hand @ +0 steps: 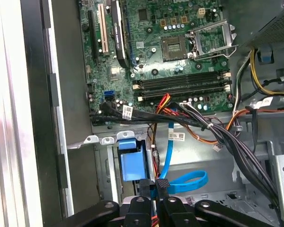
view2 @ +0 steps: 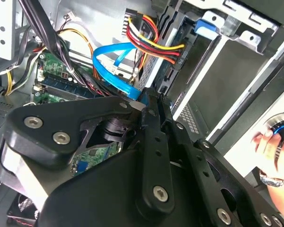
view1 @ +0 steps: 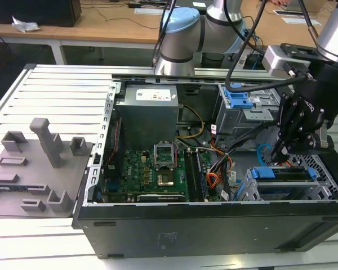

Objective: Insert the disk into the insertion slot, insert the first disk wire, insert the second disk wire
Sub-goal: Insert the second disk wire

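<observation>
The disk lies in its blue carrier inside the insertion slot, a silver perforated cage at the exterior view's right. The carrier's blue end shows in the first wrist view. My black gripper hangs just above the disk's inner end. In both wrist views its fingers are pressed together: the gripper is shut on the black plug of a flat blue disk wire. That blue wire loops away from the gripper toward the motherboard.
A bundle of red, yellow and black wires and black cables crosses close by. A taller grey cage with a blue latch stands behind. A person's hand rests outside the case. A grey fixture plate lies at the exterior view's left.
</observation>
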### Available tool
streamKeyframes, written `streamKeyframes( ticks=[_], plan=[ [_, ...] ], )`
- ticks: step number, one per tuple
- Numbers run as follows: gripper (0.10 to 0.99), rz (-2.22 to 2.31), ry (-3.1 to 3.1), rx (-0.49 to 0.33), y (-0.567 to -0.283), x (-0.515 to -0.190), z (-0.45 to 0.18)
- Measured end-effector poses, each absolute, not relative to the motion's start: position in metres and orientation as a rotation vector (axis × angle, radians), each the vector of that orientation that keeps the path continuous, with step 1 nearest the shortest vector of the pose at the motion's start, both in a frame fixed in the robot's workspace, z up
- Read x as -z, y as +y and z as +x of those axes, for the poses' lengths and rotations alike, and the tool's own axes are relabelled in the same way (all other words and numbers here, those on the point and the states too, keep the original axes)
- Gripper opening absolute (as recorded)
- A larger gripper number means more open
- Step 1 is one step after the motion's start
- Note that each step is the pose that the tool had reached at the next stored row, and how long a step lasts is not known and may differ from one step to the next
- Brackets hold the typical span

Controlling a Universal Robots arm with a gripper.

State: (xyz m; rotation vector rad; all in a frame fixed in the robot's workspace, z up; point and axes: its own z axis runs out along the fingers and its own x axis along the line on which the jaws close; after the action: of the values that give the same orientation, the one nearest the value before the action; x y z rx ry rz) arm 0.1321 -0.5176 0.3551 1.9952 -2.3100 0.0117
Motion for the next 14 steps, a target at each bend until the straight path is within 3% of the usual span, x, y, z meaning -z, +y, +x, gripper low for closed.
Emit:
streamKeyframes(
  ticks=[14],
  plan=[
    [0.165, 1.995, -2.310, -0.012, -0.5176, -0.3480, 0.1396]
  ],
)
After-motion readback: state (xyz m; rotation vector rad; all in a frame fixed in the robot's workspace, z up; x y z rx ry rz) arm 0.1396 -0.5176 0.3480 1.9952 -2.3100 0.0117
